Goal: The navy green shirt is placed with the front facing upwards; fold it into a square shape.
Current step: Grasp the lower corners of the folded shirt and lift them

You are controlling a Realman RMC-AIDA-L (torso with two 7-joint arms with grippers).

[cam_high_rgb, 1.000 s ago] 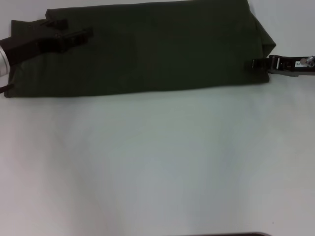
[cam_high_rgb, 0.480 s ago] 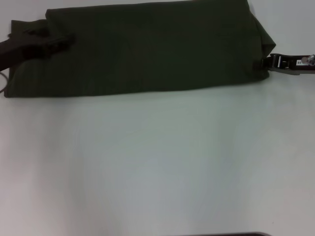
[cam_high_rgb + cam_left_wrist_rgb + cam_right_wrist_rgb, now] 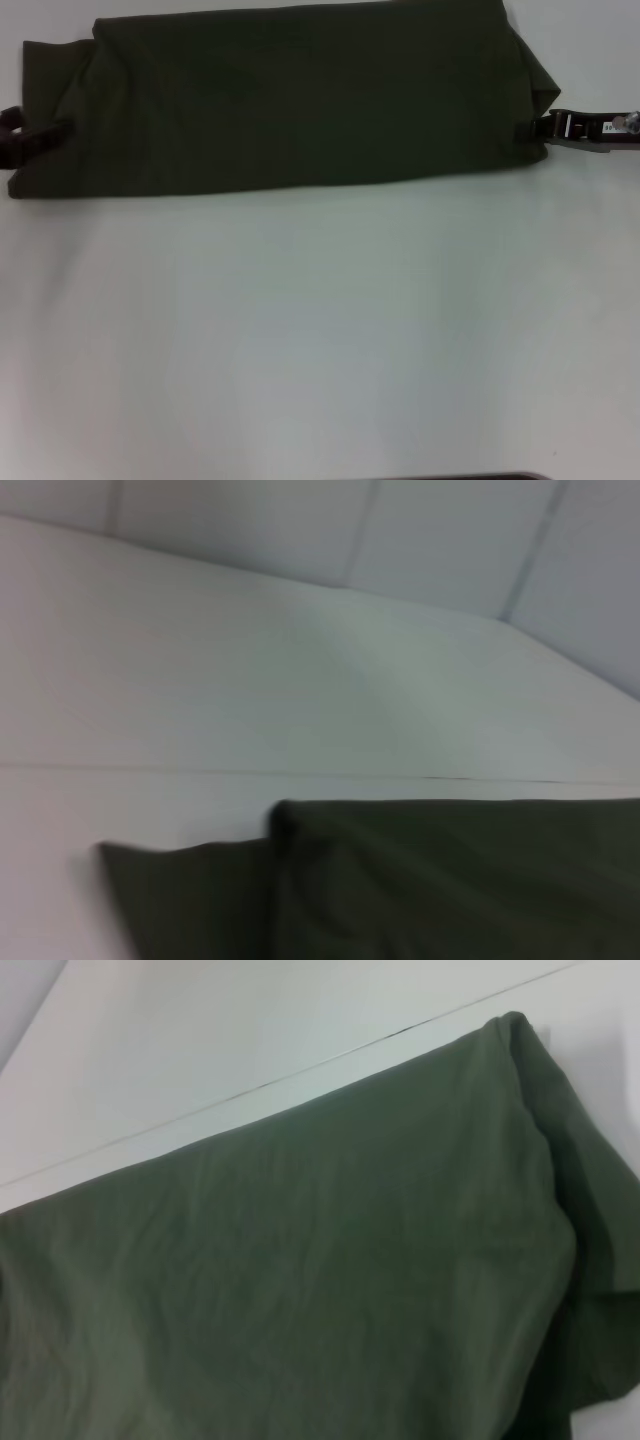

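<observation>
Across the far part of the white table [image 3: 320, 330], toward twelve o'clock in the head view, the navy green shirt [image 3: 300, 95] is laid out as a long folded band running from nine o'clock to three o'clock. Its near edge is seen as a nearly straight line, while the far edge runs off the top of the head view. At the nine o'clock end a narrower flap of cloth sticks out past the main fold; at the three o'clock end the cloth is bunched into a rounded, slanting corner. No lettering or print is visible on the exposed face.

The left gripper [image 3: 40, 135] is seen at the nine o'clock edge of the head view, lying over the shirt's end flap; only a short dark part of it shows, and whether its fingers are apart or together cannot be told. The right gripper [image 3: 535, 128] is seen at three o'clock, its tip touching the bunched corner of the shirt; whether it is clamped on the cloth cannot be told.

In the left wrist view the shirt [image 3: 420, 880] is shown with the flap beside the thicker fold, white table beyond. In the right wrist view the shirt [image 3: 300, 1280] fills most of the picture, with its folded corner against the table.
</observation>
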